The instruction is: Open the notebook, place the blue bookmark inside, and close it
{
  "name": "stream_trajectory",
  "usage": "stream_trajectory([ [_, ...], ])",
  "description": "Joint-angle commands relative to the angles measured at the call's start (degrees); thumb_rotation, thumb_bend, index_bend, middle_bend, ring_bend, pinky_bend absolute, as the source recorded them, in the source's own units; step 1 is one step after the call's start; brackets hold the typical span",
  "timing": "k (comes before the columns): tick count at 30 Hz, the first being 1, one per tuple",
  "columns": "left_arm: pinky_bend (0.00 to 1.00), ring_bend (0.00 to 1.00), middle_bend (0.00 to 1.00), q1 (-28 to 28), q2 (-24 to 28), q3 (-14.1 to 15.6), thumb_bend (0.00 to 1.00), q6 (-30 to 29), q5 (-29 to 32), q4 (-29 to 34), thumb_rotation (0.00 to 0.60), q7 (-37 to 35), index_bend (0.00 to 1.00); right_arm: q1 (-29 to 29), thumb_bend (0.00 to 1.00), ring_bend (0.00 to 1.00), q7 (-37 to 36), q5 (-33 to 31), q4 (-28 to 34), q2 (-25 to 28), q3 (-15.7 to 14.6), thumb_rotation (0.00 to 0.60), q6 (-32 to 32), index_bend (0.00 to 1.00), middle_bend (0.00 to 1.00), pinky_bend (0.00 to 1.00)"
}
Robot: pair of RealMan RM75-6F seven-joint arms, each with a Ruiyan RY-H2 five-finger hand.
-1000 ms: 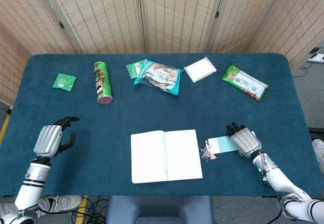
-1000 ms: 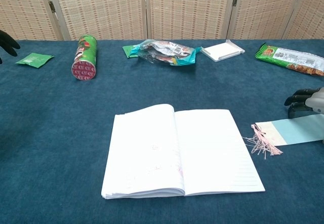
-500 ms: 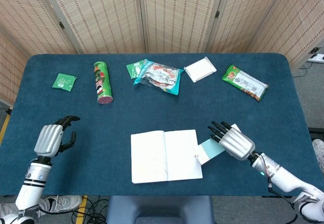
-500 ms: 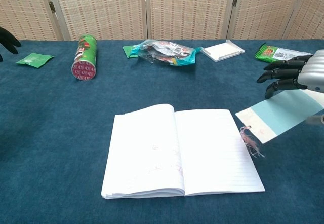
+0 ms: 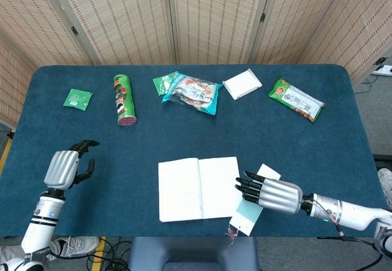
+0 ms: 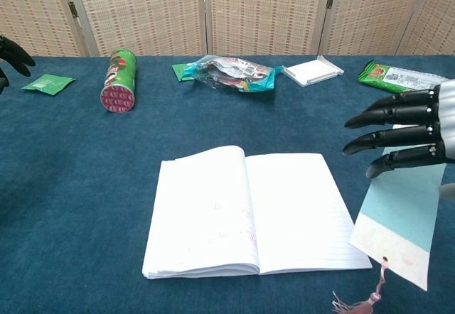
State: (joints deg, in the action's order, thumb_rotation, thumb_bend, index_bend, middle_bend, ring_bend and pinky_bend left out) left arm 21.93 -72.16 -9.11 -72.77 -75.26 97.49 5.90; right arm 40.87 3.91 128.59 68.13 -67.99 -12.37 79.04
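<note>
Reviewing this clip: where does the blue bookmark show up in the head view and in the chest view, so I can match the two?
Head view: the blue bookmark sits low, right of centre, held by the right robot hand.
Chest view: the bookmark hangs at the lower right, its tassel at the bottom edge.
Shared landmark: the open notebook, with the bookmark off its right edge.

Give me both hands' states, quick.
Left hand: holds nothing, fingers loosely curled and apart.
Right hand: holding the blue bookmark beside the open notebook.
</note>
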Motion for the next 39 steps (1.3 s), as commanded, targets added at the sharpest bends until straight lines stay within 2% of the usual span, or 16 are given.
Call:
stream_trajectory([
  [1, 0.67, 0.38, 0.33, 0.0, -0.1, 0.0, 0.58, 0.0, 0.0, 0.1, 0.6, 0.1, 0.29, 2.9, 0.16, 0.05, -0.9, 1.8, -2.1, -1.8, 0.1, 0.6, -1.4, 0.38, 0.15, 0.17],
  [11, 0.67, 0.38, 0.32, -0.7, 0.7, 0.2, 0.58, -0.4, 0.5, -0.2, 0.6, -0.4, 0.29, 9.2, 0.16, 0.05, -4.1, 5.9, -11.1, -9.1, -0.8, 0.6, -2.6, 0.39, 0.16, 0.11],
  [19, 0.67, 0.38, 0.32, -0.8, 0.7, 0.4, 0.58, -0.5, 0.5, -0.2, 0.6, -0.4, 0.29, 12.8, 0.16, 0.03, -6.8, 6.5, -20.5, -16.4, -1.7, 0.6, -2.6, 0.39, 0.16, 0.0],
  [31, 0.67, 0.38, 0.32, -1.2, 1.4, 0.3, 0.58, -0.6, 1.1, -0.2, 0.6, -0.3, 0.29, 16.4, 0.16, 0.0, -11.1, 4.5, -33.2, -24.5, -2.9, 0.6, -0.3, 0.4, 0.15, 0.0],
  [39, 0.67, 0.38, 0.32, -1.4, 1.3, 0.4, 0.58, -0.6, 1.4, -0.5, 0.6, -0.4, 0.29, 17.3, 0.16, 0.0, -12.3, 1.6, -38.1, -28.0, -2.9, 0.6, 0.9, 0.4, 0.08, 0.0],
])
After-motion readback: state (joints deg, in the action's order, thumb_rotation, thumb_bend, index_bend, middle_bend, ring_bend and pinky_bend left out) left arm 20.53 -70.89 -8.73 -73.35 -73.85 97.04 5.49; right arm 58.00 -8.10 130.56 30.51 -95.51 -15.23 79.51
